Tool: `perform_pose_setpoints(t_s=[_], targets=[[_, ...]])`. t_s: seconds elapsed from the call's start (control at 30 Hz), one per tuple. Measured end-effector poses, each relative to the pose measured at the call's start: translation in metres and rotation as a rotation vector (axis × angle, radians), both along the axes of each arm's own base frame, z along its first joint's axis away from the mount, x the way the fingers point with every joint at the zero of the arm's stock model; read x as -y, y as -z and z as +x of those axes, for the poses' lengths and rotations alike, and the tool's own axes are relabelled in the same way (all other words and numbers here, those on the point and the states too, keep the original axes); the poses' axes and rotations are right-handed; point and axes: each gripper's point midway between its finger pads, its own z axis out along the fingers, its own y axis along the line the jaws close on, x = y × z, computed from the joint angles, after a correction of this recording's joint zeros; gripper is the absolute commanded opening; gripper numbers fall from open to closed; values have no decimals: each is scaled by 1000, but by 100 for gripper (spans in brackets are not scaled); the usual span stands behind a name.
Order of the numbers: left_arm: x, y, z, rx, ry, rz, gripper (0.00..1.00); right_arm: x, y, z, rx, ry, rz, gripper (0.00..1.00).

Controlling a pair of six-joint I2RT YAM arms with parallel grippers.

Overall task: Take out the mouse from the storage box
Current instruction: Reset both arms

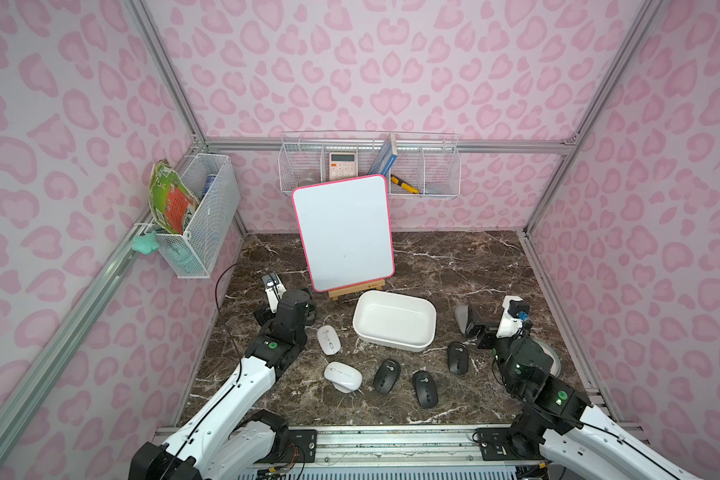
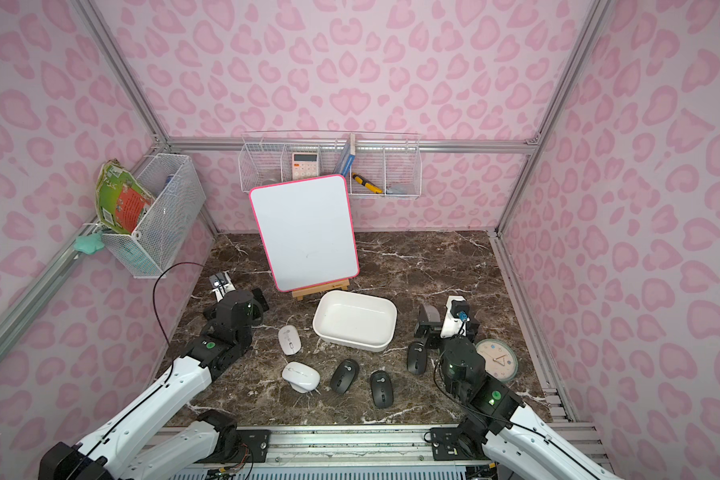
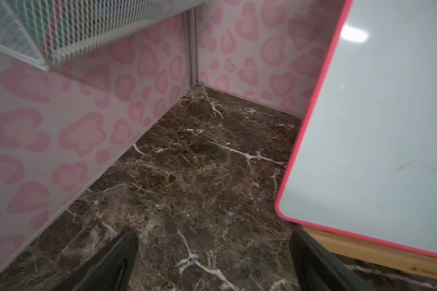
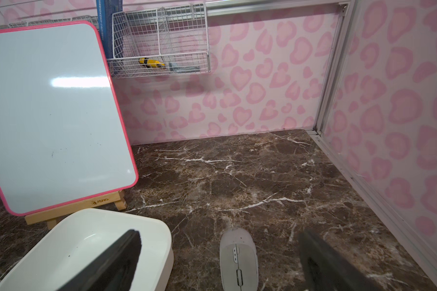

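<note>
Brown marble tabletop [image 1: 454,266] inside pink-patterned walls [image 1: 391,62]; left fingers [image 3: 111,264] and right fingers [image 4: 116,259] spread wide.

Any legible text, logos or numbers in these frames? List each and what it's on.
"Manes", last letters unsure: stamped on the wooden easel base.
Too small or blurred to read: logos on the black mice, keys of the calculator, print on the green and orange packet, the blue box, numerals of the clock.
None: the whiteboard is blank, only faint smudges.
</note>
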Motion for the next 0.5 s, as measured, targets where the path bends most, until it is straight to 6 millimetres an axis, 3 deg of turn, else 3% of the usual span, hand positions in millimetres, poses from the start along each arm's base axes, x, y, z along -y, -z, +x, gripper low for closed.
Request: perform_pose_setpoints(t_s=[0.1, 0.23, 0.5], targets=[[-30, 26, -5, -36, -106, -4, 99, -4, -6, 13, -12, 3, -38, 100], [-48, 47, -11, -56, -162, 3, 99, 0, -13, 27, -17, 31, -77, 100], [-58, 66, 2, -66, -166, 37, 99, 28, -10, 48, -18, 121, -77, 100]])
